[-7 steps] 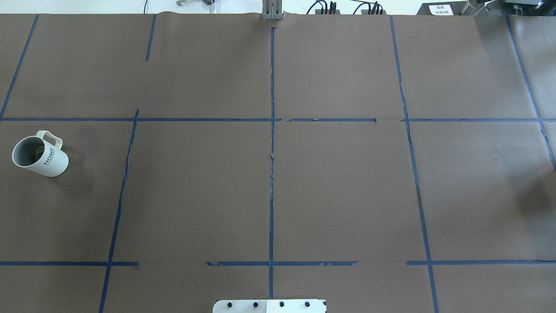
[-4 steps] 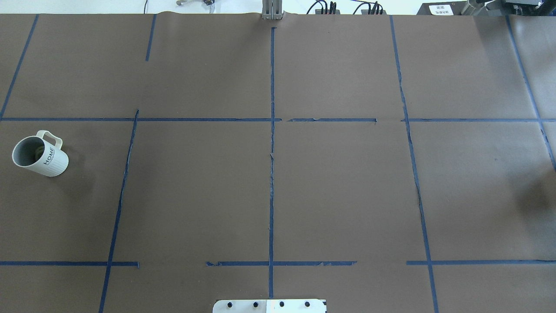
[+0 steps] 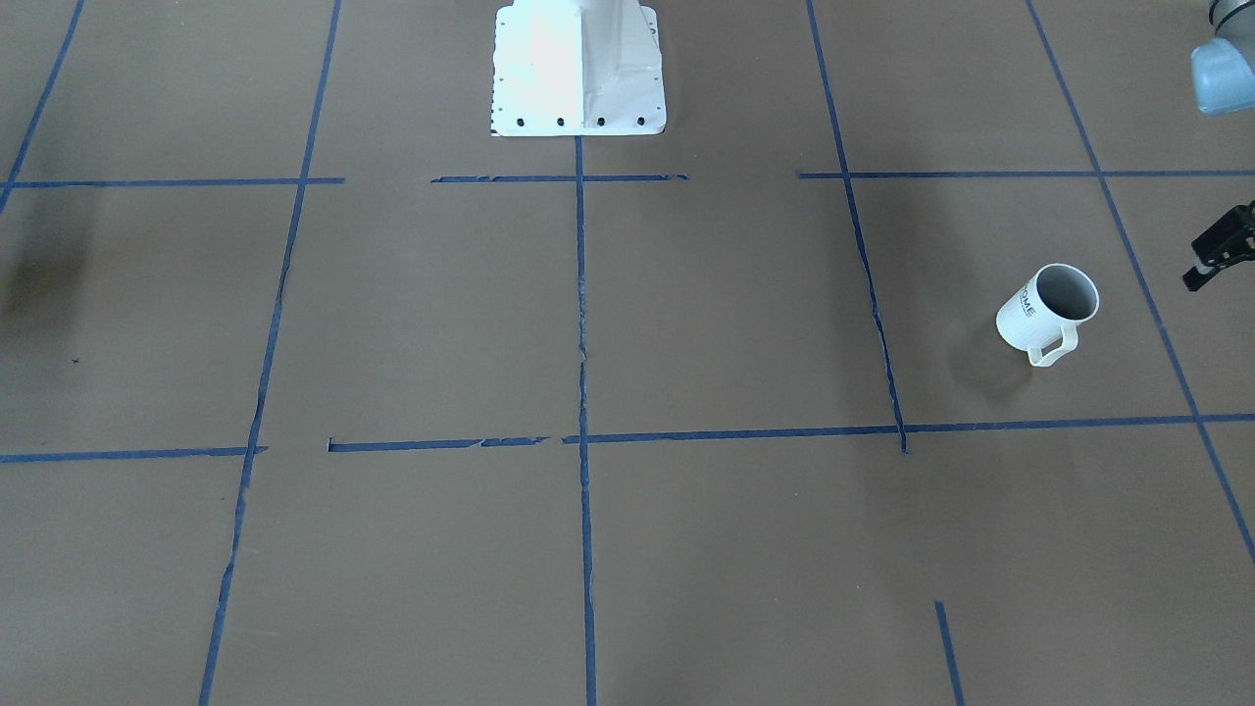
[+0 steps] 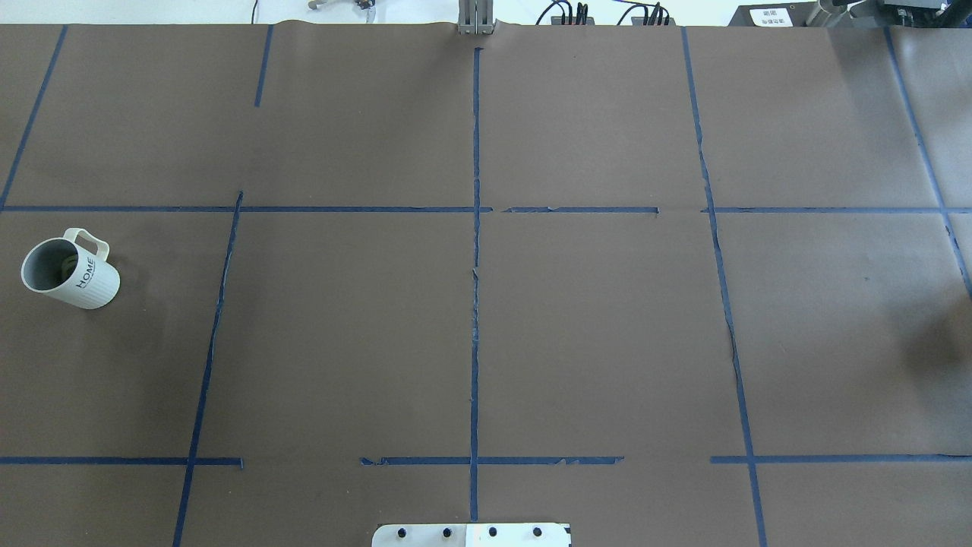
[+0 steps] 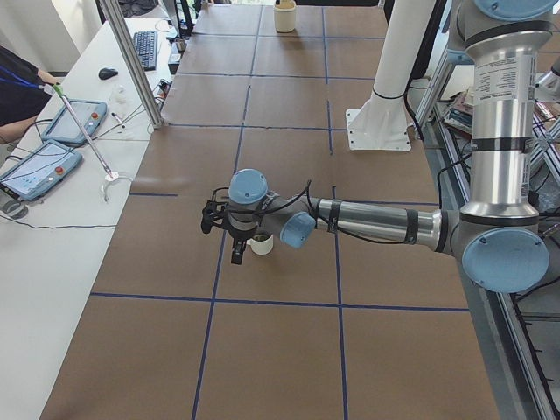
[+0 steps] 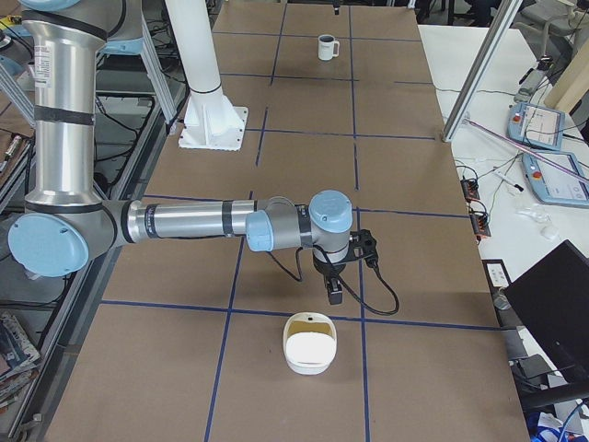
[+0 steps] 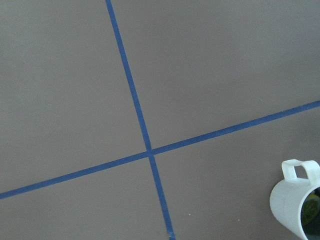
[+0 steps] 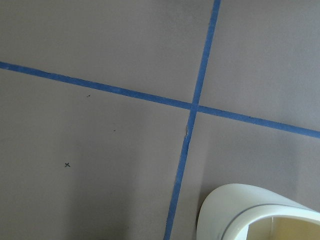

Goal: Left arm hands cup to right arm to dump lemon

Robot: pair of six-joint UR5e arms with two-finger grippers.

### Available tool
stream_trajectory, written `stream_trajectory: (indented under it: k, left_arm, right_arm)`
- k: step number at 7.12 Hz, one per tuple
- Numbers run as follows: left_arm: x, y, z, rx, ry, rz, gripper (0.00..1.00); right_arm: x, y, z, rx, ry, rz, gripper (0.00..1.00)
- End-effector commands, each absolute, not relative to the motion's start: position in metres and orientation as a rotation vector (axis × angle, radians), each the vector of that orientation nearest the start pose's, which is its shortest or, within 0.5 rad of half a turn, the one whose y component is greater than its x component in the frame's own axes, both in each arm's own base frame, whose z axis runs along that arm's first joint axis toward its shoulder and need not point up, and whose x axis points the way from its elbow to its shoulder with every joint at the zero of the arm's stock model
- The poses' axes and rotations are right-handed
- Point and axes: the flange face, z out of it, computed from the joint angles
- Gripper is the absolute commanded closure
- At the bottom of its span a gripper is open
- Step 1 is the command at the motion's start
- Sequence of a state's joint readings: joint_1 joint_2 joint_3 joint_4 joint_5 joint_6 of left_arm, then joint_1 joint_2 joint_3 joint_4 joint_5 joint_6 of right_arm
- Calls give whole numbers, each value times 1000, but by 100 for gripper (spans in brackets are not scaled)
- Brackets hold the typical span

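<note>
Standing at the far left of the overhead view, the cup rests on the brown table, its handle toward the top of the frame. In the front-facing view we find the left gripper cut off by the right edge, clear of the cup. Its fingers are apart. The right gripper hangs at lower centre of the right-side view, near a cream bowl. Here too the fingers are apart.

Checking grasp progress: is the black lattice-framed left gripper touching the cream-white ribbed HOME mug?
Apart. The front-facing view shows bare brown table between the black lattice left gripper and the cream-white ribbed mug.
</note>
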State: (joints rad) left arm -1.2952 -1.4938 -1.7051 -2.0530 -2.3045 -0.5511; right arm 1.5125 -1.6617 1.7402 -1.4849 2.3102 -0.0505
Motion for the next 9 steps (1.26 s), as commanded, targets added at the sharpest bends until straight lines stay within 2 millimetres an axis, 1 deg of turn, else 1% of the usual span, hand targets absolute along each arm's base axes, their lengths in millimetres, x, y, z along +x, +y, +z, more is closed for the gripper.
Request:
stream_trajectory:
  k: [1, 2, 4, 6, 7, 8, 9]
  left_arm:
    - [117, -472, 577, 124, 866, -93, 20]
    - [127, -469, 578, 114, 862, -77, 20]
    - [138, -467, 581, 101, 859, -55, 20]
    - [155, -463, 584, 102, 829, -32, 28]
    - [156, -463, 585, 100, 825, -31, 32]
    - [156, -463, 589, 96, 822, -32, 42]
    - [156, -463, 589, 95, 822, -32, 54]
  right_arm:
    - [39, -465, 612, 152, -739, -164, 0]
    - [39, -465, 613, 151, -739, -163, 0]
    - [39, -465, 613, 151, -739, -163, 0]
    - [39, -465, 614, 150, -739, -163, 0]
    - [39, -465, 614, 148, -739, -162, 0]
    - [39, -465, 614, 148, -739, -162, 0]
    - [39, -465, 614, 148, -739, -162, 0]
